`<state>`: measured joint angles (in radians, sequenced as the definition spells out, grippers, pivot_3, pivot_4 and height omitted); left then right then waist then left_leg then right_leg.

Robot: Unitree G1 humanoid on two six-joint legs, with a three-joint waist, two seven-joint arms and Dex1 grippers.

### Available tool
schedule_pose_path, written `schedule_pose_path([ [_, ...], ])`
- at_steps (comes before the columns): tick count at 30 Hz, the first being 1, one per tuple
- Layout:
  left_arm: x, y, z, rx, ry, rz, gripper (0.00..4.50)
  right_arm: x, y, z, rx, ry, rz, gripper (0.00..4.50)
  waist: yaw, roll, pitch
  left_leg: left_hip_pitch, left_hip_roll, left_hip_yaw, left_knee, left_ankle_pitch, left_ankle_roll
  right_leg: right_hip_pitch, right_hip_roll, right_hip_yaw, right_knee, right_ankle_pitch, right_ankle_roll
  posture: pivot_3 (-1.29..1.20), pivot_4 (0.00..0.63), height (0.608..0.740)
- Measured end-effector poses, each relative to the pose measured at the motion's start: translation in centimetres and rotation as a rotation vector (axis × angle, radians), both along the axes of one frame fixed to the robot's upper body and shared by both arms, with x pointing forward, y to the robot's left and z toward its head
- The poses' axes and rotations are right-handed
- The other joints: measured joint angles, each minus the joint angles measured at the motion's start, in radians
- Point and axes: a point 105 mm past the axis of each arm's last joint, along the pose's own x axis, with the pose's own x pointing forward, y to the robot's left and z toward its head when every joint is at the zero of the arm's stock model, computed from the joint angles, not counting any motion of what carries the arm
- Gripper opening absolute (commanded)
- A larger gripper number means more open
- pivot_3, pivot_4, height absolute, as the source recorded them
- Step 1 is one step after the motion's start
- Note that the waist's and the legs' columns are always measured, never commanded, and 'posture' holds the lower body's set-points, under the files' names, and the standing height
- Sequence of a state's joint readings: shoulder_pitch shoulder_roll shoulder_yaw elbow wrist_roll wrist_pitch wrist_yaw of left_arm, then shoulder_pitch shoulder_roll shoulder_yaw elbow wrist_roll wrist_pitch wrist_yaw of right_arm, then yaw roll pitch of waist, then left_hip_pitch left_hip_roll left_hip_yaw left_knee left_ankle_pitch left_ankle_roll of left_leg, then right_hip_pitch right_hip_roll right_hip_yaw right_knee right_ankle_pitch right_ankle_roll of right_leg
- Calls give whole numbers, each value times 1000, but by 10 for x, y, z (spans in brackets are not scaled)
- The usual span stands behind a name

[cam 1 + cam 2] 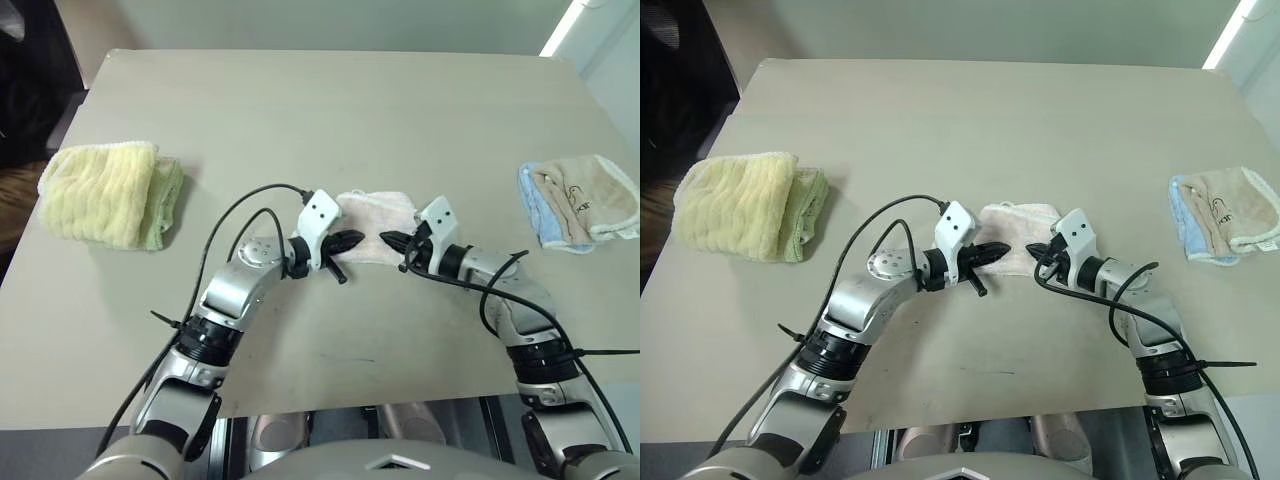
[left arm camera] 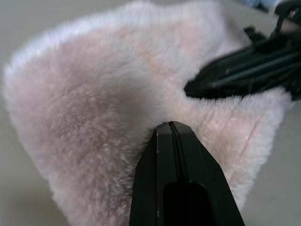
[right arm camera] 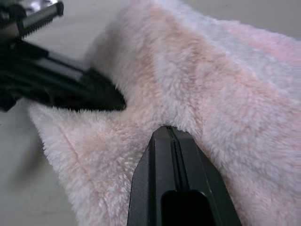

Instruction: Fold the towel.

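Note:
The towel point(image 1: 375, 222), a pale pink-cream terry cloth, lies folded into a small wad at the middle of the table. My left gripper point(image 1: 357, 240) comes at it from the left and is shut, its tip pressing into the pile of the towel point(image 2: 94, 108). My right gripper point(image 1: 387, 239) comes from the right, also shut, with its tip dimpling the towel point(image 3: 225, 89). The two tips face each other a short gap apart over the towel's near half. No cloth shows between either pair of fingers.
A yellow-green ribbed towel point(image 1: 110, 193) lies folded at the table's left edge. A beige towel on a light blue cloth point(image 1: 580, 203) sits at the right edge. The beige table point(image 1: 330, 110) stretches bare behind the towel, and its front edge runs close below my arms.

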<state>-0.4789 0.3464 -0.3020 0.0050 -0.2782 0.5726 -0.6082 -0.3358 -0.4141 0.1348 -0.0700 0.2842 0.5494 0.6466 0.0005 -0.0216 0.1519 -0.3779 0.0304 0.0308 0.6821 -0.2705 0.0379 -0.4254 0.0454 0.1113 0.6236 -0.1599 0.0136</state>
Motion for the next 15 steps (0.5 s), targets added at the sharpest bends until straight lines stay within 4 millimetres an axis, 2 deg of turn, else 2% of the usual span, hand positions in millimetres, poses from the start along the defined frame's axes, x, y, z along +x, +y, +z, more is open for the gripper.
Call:
schedule_pose_path([
  [5, 1, 2, 0, -21, -6, 21, 12, -1, -1, 1, -8, -10, -3, 0, 0, 1, -1, 1, 0, 0, 1, 0, 0, 2, 0, 0, 0, -2, -5, 0, 150, 739],
  [7, 4, 4, 8, -113, 13, 55, 12, -2, -4, 6, -5, -26, -8, 0, 0, 1, -1, -1, 0, 0, 0, 0, 0, 0, 0, 0, 0, -2, -5, 0, 150, 739],
  [12, 14, 32, 54, -420, 6, 159, 12, -2, -25, 43, 40, -125, -49, 0, -1, 1, -1, -2, 0, 0, 0, 2, -1, -1, 0, 0, 0, 0, -7, 0, 150, 739],
  [15, 17, 51, 72, -496, -14, 205, 12, -4, -36, 58, 62, -150, -65, 0, -1, 1, -1, -1, 0, 0, 0, 3, -2, 0, 0, 0, 0, 0, -7, 0, 150, 739],
])
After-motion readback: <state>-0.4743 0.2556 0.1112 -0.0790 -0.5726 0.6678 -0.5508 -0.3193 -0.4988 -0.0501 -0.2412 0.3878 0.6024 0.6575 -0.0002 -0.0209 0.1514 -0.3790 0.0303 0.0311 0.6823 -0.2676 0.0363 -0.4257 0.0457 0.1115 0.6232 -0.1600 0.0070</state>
